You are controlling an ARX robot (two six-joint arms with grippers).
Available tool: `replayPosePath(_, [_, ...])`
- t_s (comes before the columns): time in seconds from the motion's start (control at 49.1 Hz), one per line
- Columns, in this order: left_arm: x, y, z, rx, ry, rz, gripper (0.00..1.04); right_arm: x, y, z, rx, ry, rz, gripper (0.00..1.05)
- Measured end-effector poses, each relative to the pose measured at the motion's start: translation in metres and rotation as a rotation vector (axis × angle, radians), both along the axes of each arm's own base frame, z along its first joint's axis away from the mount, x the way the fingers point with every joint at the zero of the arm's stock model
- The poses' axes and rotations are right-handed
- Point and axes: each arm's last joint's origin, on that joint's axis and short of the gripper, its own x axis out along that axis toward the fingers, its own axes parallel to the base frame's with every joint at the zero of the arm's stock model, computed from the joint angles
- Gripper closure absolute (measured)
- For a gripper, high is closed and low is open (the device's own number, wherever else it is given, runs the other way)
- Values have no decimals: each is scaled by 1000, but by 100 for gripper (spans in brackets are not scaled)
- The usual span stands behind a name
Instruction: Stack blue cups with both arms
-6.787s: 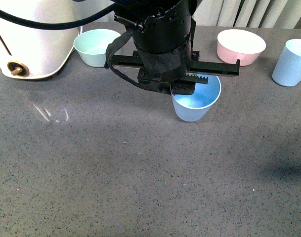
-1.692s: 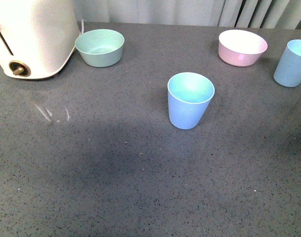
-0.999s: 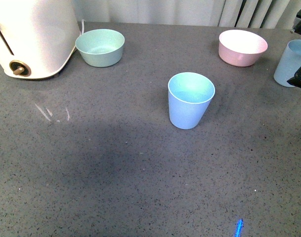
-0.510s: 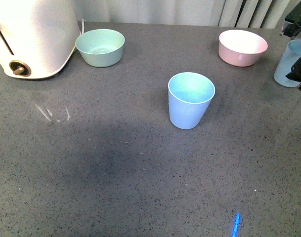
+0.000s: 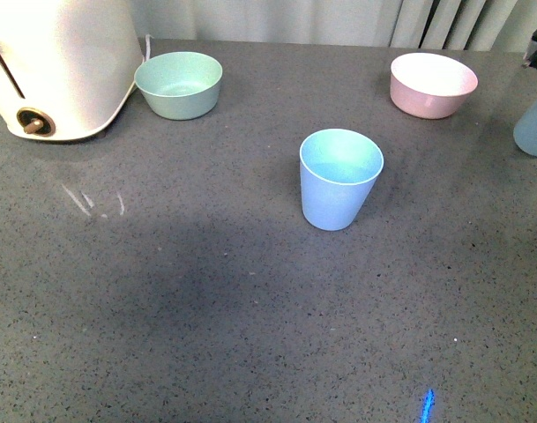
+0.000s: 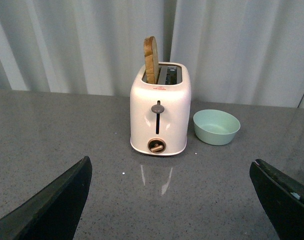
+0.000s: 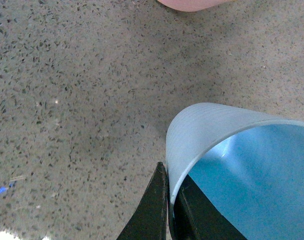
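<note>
One blue cup (image 5: 339, 179) stands upright in the middle of the grey table. The second blue cup (image 5: 534, 132) shows only partly at the right edge of the front view, with a bit of my right arm above it. In the right wrist view my right gripper (image 7: 170, 207) is shut on this cup's rim (image 7: 201, 135), one finger outside the wall and one inside. My left gripper (image 6: 171, 200) is open and empty above bare table, its two black fingers (image 6: 57, 205) wide apart; it is out of the front view.
A white toaster (image 5: 61, 62) stands at the back left, holding a slice of bread in the left wrist view (image 6: 152, 60). A mint-green bowl (image 5: 179, 84) sits beside it. A pink bowl (image 5: 432, 84) sits at the back right. Curtains hang behind the table.
The left arm has gone from over the middle cup, leaving it standing. The right gripper came in at the right edge, closed on the second cup, and the cup has shifted right.
</note>
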Motion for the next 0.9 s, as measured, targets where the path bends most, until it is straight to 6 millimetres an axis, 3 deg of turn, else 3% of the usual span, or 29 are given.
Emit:
replayPosePath(0.204, [0, 0, 0, 0, 0, 0, 9, -28, 3, 41, 56, -19, 105, 103])
replayPosePath(0.346, [0, 0, 0, 0, 0, 0, 9, -59, 35, 84, 142, -51, 257, 103])
replayPosePath(0.428, [0, 0, 0, 0, 0, 0, 9, -76, 68, 99, 180, -62, 358, 103])
replayPosePath(0.55, [0, 0, 0, 0, 0, 0, 9, -91, 110, 96, 208, -27, 462, 103])
replayPosePath(0.693, [0, 0, 0, 0, 0, 0, 9, -101, 145, 88, 206, 11, 528, 103])
replayPosePath(0.897, [0, 0, 0, 0, 0, 0, 9, -107, 169, 81, 199, 35, 579, 103])
